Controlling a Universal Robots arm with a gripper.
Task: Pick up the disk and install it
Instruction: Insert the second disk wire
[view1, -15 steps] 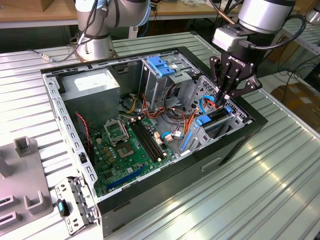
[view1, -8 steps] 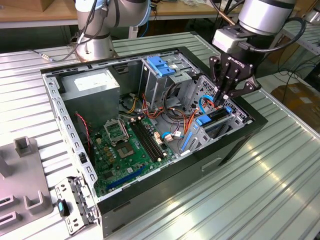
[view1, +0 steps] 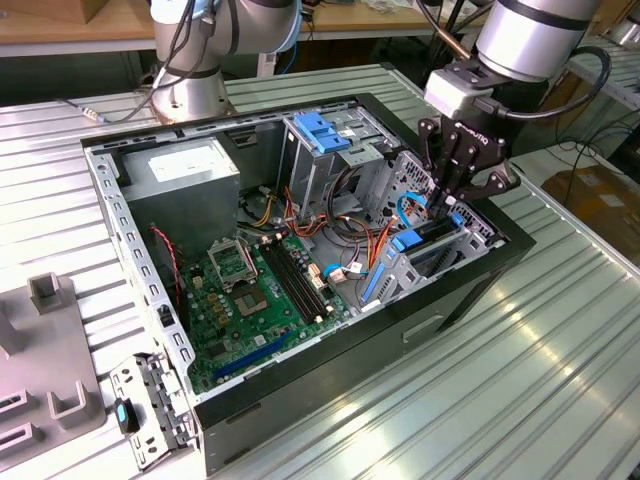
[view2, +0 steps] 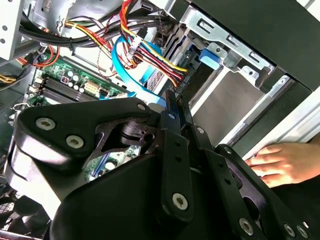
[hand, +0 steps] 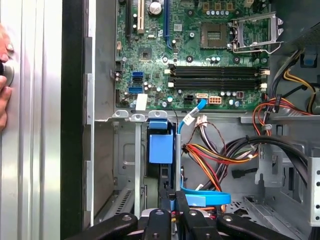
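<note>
Inside the open computer case (view1: 150, 290) lying on the slatted metal table (view1: 520, 380), the gripper (view1: 447, 205) reaches down at the corner toward the exterior view's right, its black fingers drawn together on the upper edge of the disk (view1: 432, 240), which stands on edge in the lower drive bay with its blue rail (view1: 408, 241) showing. In the first wrist view the fingertips (hand: 172, 200) meet on a thin edge just beside the blue tab (hand: 161, 145) of the bay, with a flat blue data cable (hand: 205, 199) curling past them. The second wrist view shows the same narrow pinch (view2: 172, 107), with bundled red, yellow and black power wires (view2: 155, 55) close behind. The green motherboard (view1: 250, 300) covers part of the floor of the case, its memory slots (view1: 295, 280) and empty processor socket (view1: 232, 262) exposed. A grey power-supply box (view1: 190, 165) sits at the far corner, and a metal drive cage with a blue handle (view1: 325, 135) stands beside it. A person's hand (view2: 280, 162) rests on the table just outside the case wall, near the gripper.
</note>
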